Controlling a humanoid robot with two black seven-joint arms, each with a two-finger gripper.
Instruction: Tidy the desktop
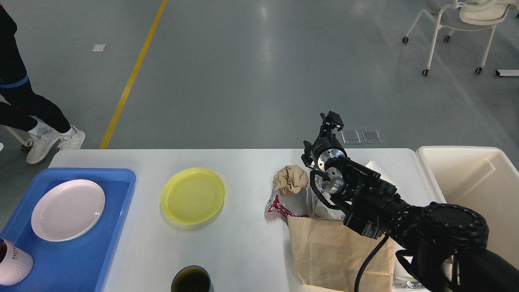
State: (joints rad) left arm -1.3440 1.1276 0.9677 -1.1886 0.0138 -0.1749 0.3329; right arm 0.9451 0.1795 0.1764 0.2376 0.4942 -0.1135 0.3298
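Right gripper (331, 120) hung above large white matte desktop (243, 243), jaw state unclear; crumpled brown paper ball (290, 179) on desktop looked light, soft, pinch its bulk

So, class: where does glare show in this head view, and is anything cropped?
Head view: pale glare streaks the grey floor; soft shadow under the yellow plate; the dark cup and pink mug are cut by the frame edges; focus is sharp throughout.
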